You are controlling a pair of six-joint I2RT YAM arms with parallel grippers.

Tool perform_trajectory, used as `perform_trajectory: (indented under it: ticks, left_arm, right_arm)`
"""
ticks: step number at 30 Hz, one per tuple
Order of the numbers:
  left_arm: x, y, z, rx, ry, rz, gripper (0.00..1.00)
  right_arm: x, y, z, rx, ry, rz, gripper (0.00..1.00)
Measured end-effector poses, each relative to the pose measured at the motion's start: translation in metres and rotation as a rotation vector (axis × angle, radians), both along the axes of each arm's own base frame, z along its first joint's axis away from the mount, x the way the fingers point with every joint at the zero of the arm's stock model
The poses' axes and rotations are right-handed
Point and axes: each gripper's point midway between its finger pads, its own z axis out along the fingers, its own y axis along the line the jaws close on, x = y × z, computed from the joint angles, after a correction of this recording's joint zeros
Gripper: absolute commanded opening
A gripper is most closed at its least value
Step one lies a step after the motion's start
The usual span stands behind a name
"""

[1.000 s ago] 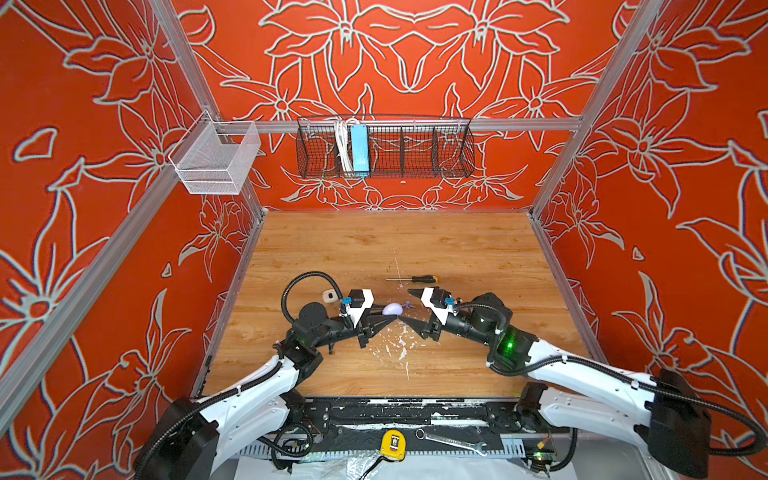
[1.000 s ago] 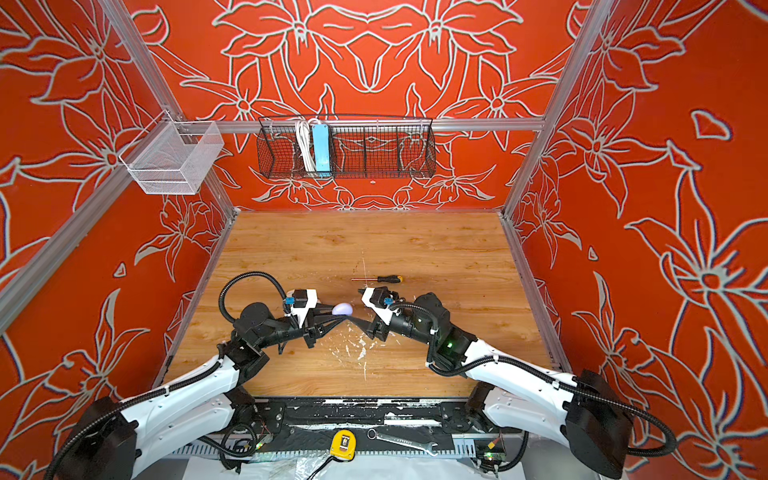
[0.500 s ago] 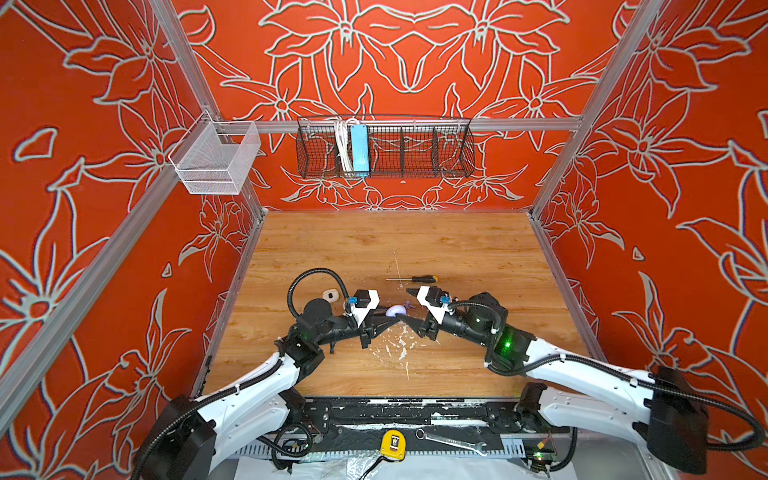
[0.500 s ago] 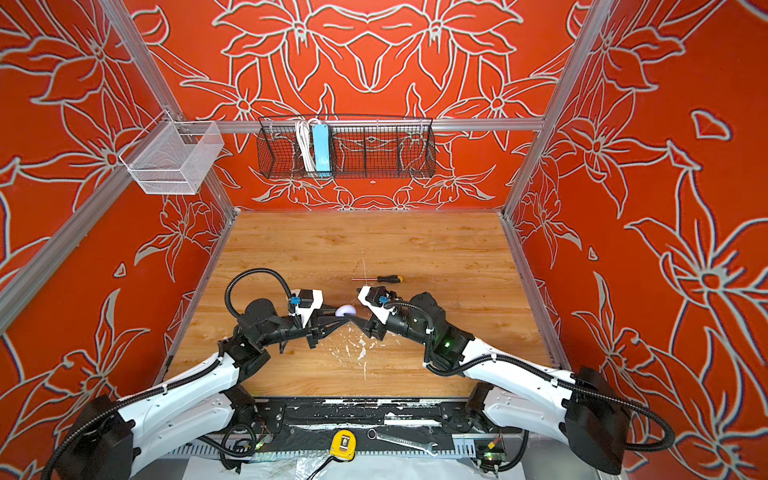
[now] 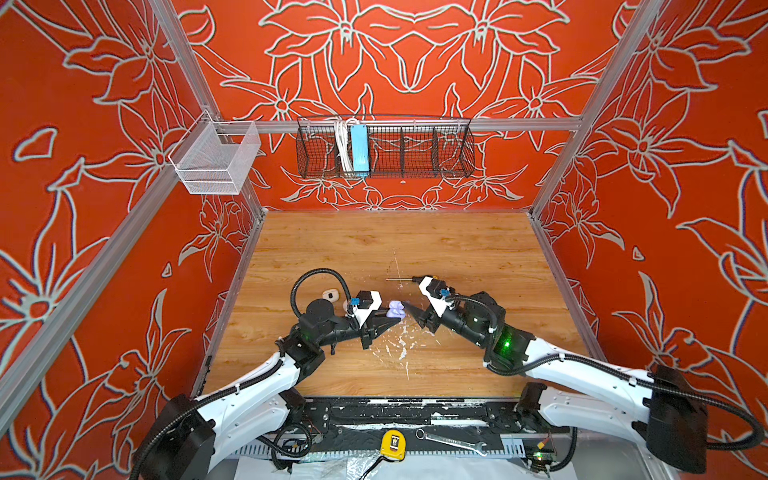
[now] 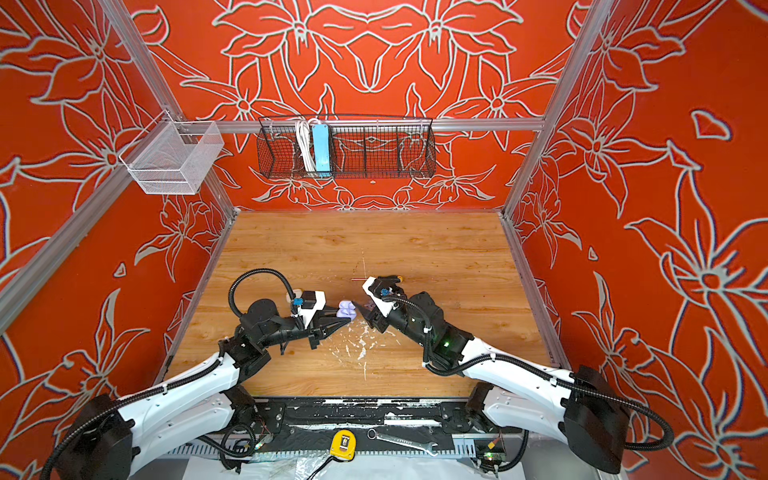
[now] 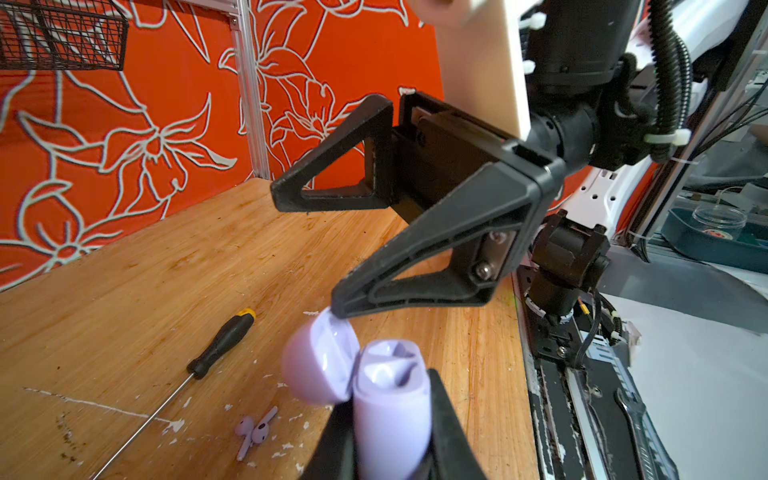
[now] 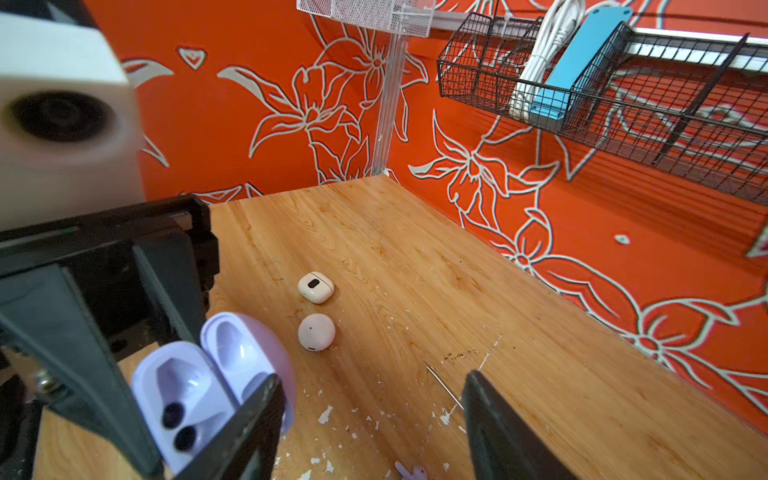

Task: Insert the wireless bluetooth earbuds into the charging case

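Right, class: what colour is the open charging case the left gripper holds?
The charging case is pale lilac, lid included; clearest in the left wrist view.

Orange floral walls (image 5: 415, 62); wood tabletop (image 5: 374, 241); black wire basket (image 5: 415, 153) on rear wall.

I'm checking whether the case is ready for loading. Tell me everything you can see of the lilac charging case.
The lilac charging case is glossy, rounded plastic, with its hinged lid standing fully open beside the base. Both wells look empty, each with a dark hole at the bottom. It is held roughly upright, clear of the wooden table, with its base clamped in the left end effector. One fingertip of the open right end effector appears to touch the lid's rim.
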Motion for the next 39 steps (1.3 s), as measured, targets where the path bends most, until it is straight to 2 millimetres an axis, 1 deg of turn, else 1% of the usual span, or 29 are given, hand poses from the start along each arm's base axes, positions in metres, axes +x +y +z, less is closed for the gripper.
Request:
perform_trajectory:
  ticks: [1, 3, 5, 7, 8, 12, 14, 16, 18, 21, 23, 26, 30, 32, 34, 37, 39]
  left_arm:
    - [0.001, 0.001, 0.000, -0.003, -0.007, 0.007, 0.00]
    - [0.002, 0.003, -0.003, -0.013, -0.021, 0.027, 0.00]
    - [-0.004, 0.005, -0.011, -0.023, -0.030, 0.020, 0.00]
    - [-0.008, 0.007, -0.018, -0.038, -0.031, 0.021, 0.00]
    - [-0.007, 0.009, -0.022, -0.045, -0.030, 0.032, 0.00]
    - [0.008, 0.017, -0.031, -0.070, 0.003, 0.085, 0.00]
    - [0.015, 0.020, -0.033, -0.087, 0.014, 0.102, 0.00]
    - [0.016, 0.021, -0.030, -0.102, 0.013, 0.102, 0.00]
    - [0.013, 0.020, -0.025, -0.110, 0.001, 0.076, 0.00]
    - [0.007, 0.013, -0.011, -0.115, -0.023, 0.028, 0.00]
    - [0.002, 0.011, 0.002, -0.130, -0.058, 0.012, 0.00]
    - [-0.003, 0.015, 0.011, -0.146, -0.099, 0.026, 0.00]
    - [-0.002, 0.020, 0.013, -0.146, -0.115, 0.066, 0.00]
    - [0.001, 0.021, 0.012, -0.143, -0.112, 0.085, 0.00]
    - [0.003, 0.022, 0.011, -0.141, -0.111, 0.097, 0.00]
    - [0.004, 0.023, 0.011, -0.140, -0.109, 0.111, 0.00]
    - [0.004, 0.023, 0.012, -0.140, -0.108, 0.115, 0.00]
  right_arm:
    - [0.002, -0.001, 0.000, 0.001, 0.012, -0.015, 0.83]
    - [0.007, -0.005, 0.000, 0.002, 0.038, -0.052, 0.89]
    - [0.017, -0.014, 0.004, 0.014, 0.059, -0.131, 0.93]
    - [0.026, -0.024, 0.008, 0.030, 0.085, -0.207, 0.93]
    - [0.030, -0.029, 0.010, 0.039, 0.100, -0.242, 0.93]
    - [0.038, -0.039, 0.015, 0.060, 0.149, -0.324, 0.94]
    - [0.040, -0.043, 0.012, 0.061, 0.175, -0.358, 0.94]
    - [0.043, -0.046, 0.003, 0.042, 0.212, -0.387, 0.93]
    - [0.047, -0.046, -0.009, 0.015, 0.257, -0.408, 0.91]
    - [0.054, -0.045, -0.036, -0.043, 0.332, -0.429, 0.86]
    - [0.061, -0.041, -0.062, -0.100, 0.406, -0.437, 0.88]
    - [0.073, -0.031, -0.099, -0.198, 0.529, -0.437, 0.85]
    - [0.086, -0.015, -0.135, -0.260, 0.661, -0.414, 0.86]
    - [0.090, -0.011, -0.157, -0.286, 0.739, -0.406, 0.83]
    - [0.094, -0.011, -0.178, -0.310, 0.820, -0.404, 0.81]
    - [0.098, -0.019, -0.205, -0.313, 0.924, -0.414, 0.76]
    - [0.096, -0.024, -0.215, -0.311, 0.979, -0.418, 0.74]
